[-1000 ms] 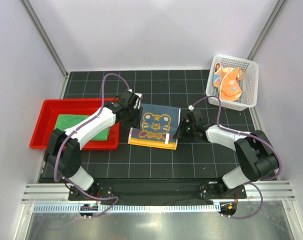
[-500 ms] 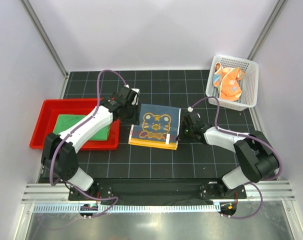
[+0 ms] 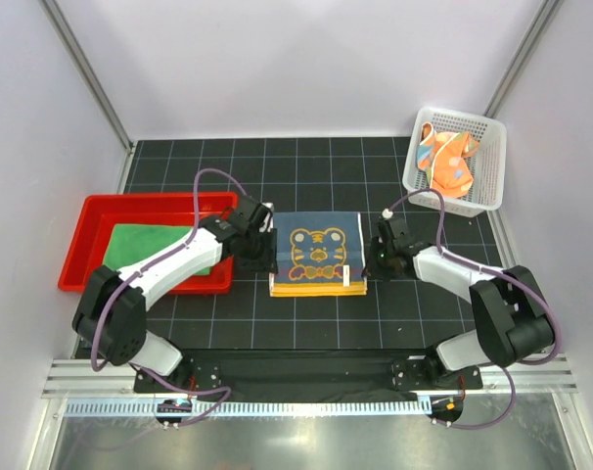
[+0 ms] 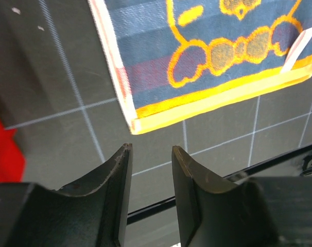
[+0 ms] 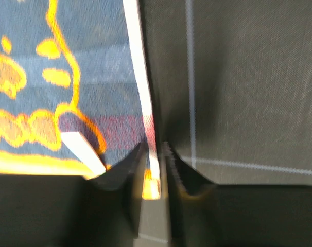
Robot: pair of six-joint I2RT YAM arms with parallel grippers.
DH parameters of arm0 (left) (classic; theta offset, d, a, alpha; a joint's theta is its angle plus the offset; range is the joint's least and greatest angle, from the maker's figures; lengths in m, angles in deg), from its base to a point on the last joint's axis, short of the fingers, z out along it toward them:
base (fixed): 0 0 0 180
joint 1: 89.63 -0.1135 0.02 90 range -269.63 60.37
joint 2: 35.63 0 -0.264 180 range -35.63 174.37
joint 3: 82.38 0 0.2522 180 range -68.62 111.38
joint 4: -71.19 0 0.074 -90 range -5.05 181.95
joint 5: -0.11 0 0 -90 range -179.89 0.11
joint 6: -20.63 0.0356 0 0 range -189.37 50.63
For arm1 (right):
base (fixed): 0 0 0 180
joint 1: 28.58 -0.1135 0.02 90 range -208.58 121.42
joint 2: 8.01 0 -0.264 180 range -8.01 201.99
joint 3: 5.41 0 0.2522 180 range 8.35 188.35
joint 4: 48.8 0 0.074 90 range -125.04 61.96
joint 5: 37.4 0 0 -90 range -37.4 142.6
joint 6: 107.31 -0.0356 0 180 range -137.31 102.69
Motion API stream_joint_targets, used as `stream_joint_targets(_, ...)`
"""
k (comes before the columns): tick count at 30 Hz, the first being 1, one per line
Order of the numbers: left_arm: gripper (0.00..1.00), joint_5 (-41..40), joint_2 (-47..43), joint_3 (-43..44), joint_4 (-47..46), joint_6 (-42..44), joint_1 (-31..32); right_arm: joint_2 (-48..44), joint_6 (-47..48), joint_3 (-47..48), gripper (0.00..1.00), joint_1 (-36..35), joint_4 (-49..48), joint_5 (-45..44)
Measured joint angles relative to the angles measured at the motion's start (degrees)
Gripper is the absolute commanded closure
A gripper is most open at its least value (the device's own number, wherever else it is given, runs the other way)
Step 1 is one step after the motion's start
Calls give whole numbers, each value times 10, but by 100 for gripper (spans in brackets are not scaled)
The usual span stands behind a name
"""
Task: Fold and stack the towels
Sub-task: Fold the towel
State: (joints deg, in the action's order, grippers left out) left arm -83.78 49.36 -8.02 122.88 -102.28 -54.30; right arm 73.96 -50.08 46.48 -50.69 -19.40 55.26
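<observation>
The dark blue tiger towel (image 3: 316, 250) lies flat and square on the mat, its yellow edge toward me. My left gripper (image 3: 262, 264) is open and empty, just off the towel's near-left corner (image 4: 133, 125); its fingertips (image 4: 151, 152) hover over bare mat. My right gripper (image 3: 371, 266) is opening at the towel's right edge near the yellow corner (image 5: 152, 186), which sits between the jaws. The green towel (image 3: 155, 245) lies folded in the red tray (image 3: 91, 220). The orange dotted towel (image 3: 446, 162) is crumpled in the white basket (image 3: 482, 191).
The tray stands at the left of the mat, the basket at the back right. A white label (image 4: 297, 47) sticks out at the tiger towel's near-right part. The mat's front edge and rail run just past the left fingers.
The tiger towel has shifted right and turned square to the grid. My left gripper moved from the middle of its left edge to its near-left corner. My right gripper moved right along the towel's edge.
</observation>
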Motion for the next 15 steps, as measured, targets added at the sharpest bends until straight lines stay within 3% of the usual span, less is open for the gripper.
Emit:
stream_joint_targets(8,66,0,6,-66,-74,-59,18,-33,14,-25,67,4,29,69)
stream_joint_targets(15,66,-3,29,-108,-112,-94,18,-54,14,-51,73,4,19,92)
